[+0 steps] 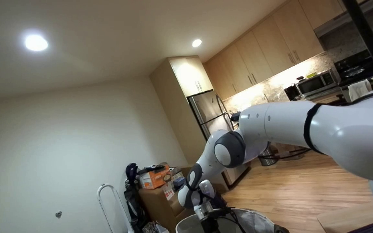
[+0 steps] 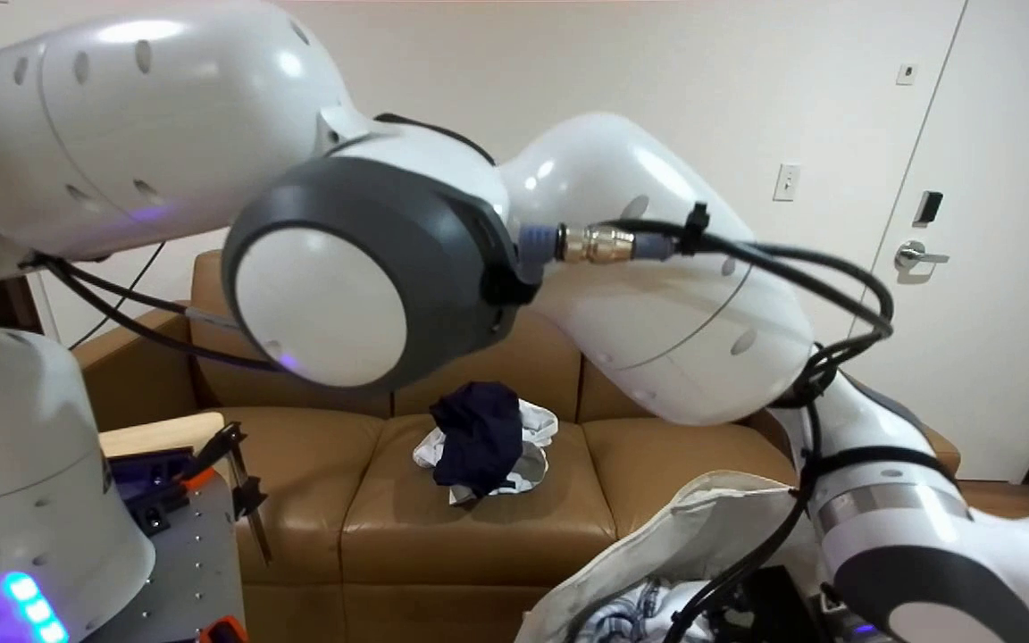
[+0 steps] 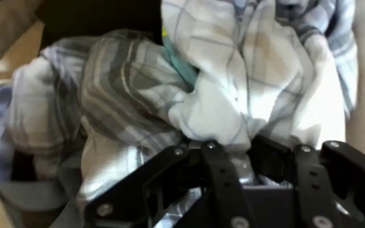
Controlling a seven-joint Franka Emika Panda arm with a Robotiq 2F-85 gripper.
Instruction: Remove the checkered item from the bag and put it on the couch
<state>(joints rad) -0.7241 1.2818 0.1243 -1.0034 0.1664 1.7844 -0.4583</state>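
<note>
The checkered cloth [image 3: 214,104], white with grey and tan lines, lies bunched in the bag; part of it shows in an exterior view [image 2: 626,616]. The bag [image 2: 702,505] is off-white and open at the top; it also shows in an exterior view [image 1: 254,220]. My gripper [image 3: 249,155] is down inside the bag, its fingers close together with a fold of the cloth pinched between them. The fingertips are partly covered by cloth; in both exterior views they are hidden. The brown couch [image 2: 291,464] stands behind the bag.
A navy garment [image 2: 479,438] and a white-grey one [image 2: 539,424] lie on the couch's middle seat. An orange box [image 1: 155,177] and other items stand at the couch's end. A step ladder [image 1: 115,194] leans by the wall. Cables hang along my arm.
</note>
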